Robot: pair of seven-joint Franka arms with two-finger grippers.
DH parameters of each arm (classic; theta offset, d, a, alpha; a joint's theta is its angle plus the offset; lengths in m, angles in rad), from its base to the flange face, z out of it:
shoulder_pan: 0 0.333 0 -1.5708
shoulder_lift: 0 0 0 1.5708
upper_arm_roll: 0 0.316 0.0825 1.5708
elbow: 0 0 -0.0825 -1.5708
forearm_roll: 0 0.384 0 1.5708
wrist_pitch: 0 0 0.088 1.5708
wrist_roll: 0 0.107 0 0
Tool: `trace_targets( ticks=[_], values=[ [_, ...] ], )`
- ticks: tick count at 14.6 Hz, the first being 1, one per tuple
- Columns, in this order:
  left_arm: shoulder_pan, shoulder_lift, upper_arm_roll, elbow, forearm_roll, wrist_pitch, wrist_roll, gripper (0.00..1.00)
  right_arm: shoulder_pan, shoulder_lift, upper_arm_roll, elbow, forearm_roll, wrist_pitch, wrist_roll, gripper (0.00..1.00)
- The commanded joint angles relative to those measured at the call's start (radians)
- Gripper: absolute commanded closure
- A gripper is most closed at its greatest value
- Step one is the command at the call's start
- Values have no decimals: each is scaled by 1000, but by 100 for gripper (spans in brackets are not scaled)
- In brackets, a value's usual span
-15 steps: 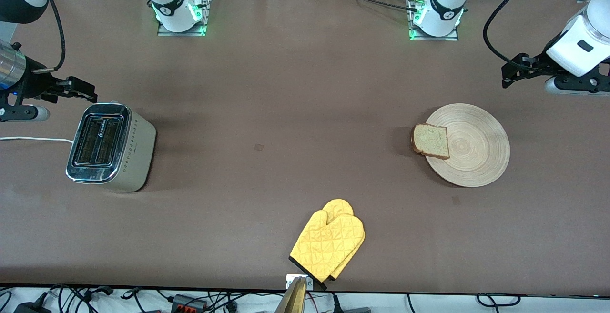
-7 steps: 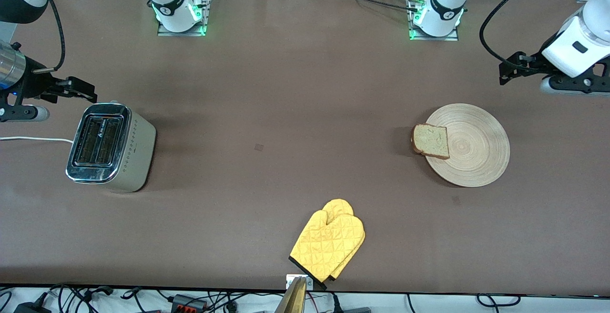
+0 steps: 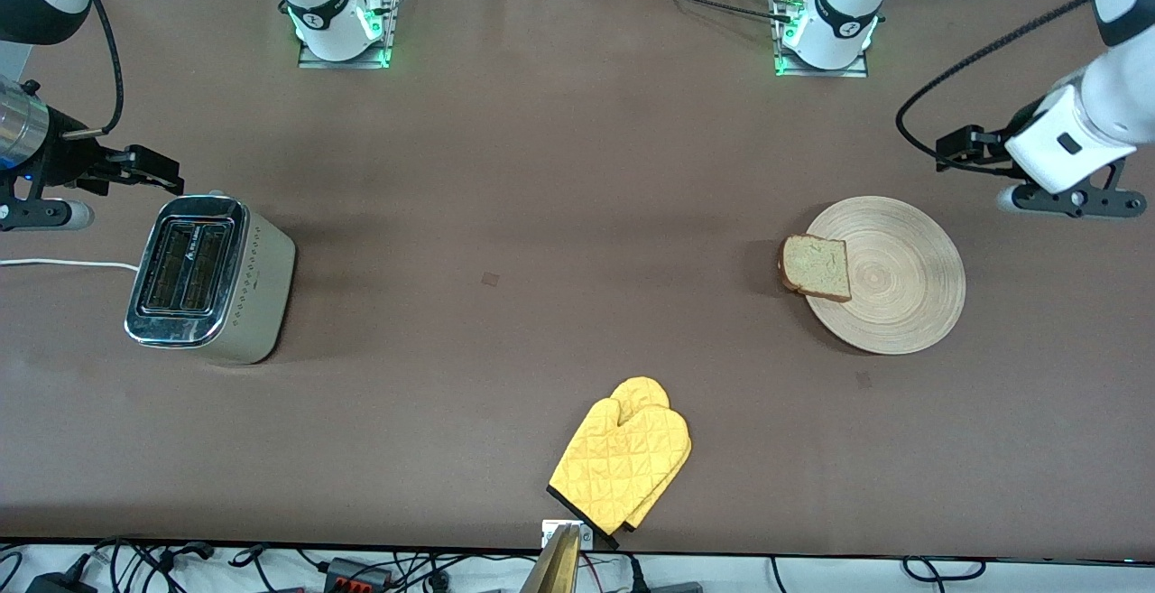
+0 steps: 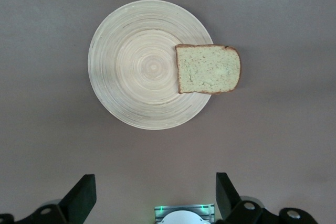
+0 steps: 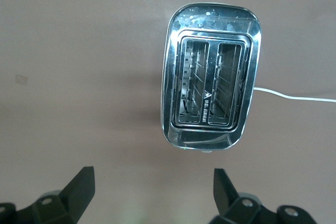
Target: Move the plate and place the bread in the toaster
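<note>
The round tan plate (image 3: 902,309) lies toward the left arm's end of the table. The bread (image 3: 816,268) rests flat on its rim, overhanging toward the right arm's end. In the left wrist view, plate (image 4: 136,77) and bread (image 4: 208,69) lie below my left gripper (image 4: 155,196), which is open and holds nothing. My left gripper (image 3: 949,149) hangs over bare table beside the plate. The toaster (image 3: 212,279) stands at the right arm's end, both slots empty (image 5: 212,98). My right gripper (image 3: 167,173) hovers beside the toaster, open (image 5: 152,191) and empty.
A yellow oven mitt (image 3: 623,465) lies near the table's front edge, about midway along it. The toaster's white cord (image 3: 54,263) runs off toward the right arm's end. Both arm bases (image 3: 338,20) (image 3: 826,33) stand at the table's back edge.
My left arm has swung in toward the plate, its gripper still open. The right arm, plate, bread and toaster have not moved.
</note>
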Motion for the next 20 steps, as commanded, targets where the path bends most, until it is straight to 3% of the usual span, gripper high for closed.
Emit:
trace_targets(
  ticks=[1, 4, 10, 14, 16, 18, 19, 20],
  values=[
    [114, 84, 5, 50, -125, -15, 65, 0, -3, -2, 3, 6, -3, -10, -5, 0],
    [253, 191, 5, 50, -303, -9, 90, 0, 3, -2, 4, 8, -4, -10, 4, 0],
    [469, 464, 5, 50, -513, 115, 562, 0, 1, -2, 4, 8, -3, -10, 7, 0],
    [558, 582, 5, 50, -572, 176, 700, 0, 0, -2, 4, 8, -3, -10, 7, 0],
    [598, 645, 3, 51, -589, 188, 758, 5, 0, -2, 4, 8, -1, -10, 4, 0],
    [612, 703, 5, 48, -687, 186, 804, 6, 1, -2, 4, 8, -1, -10, 7, 0],
    [617, 723, 3, 48, -702, 181, 824, 14, 3, -3, 6, 8, -3, -10, 7, 0],
    [617, 736, 5, 50, -702, 181, 831, 29, 3, -3, 6, 8, -3, -10, 7, 0]
  ],
)
